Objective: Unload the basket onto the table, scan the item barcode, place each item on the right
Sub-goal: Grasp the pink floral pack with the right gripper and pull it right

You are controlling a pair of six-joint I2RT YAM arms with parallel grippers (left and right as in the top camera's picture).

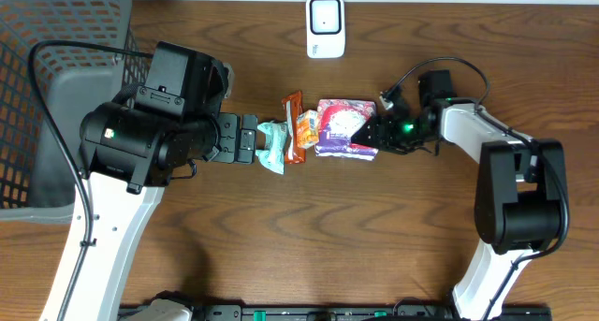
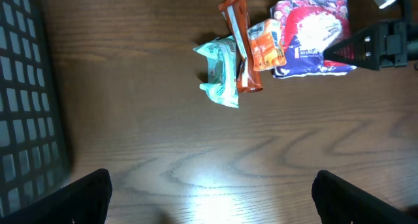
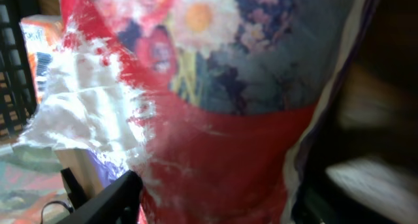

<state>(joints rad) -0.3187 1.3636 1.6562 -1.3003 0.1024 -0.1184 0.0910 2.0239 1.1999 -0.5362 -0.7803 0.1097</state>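
Observation:
A red and purple flowered packet (image 1: 342,124) lies on the wooden table, and it fills the right wrist view (image 3: 222,119). My right gripper (image 1: 374,134) is at its right end with the jaws round it (image 3: 219,185). The left finger touches the wrapper, but I cannot make out whether the jaws pinch it. A white scanner (image 1: 325,26) stands at the table's far edge. My left gripper (image 1: 251,138) hangs open and empty (image 2: 210,181) just left of the pile. No barcode shows on the packet.
A teal packet (image 2: 221,72), a brown-orange bar (image 2: 240,44) and a small orange packet (image 2: 266,44) lie touching one another left of the flowered packet. A grey mesh basket (image 1: 56,96) stands at the left edge.

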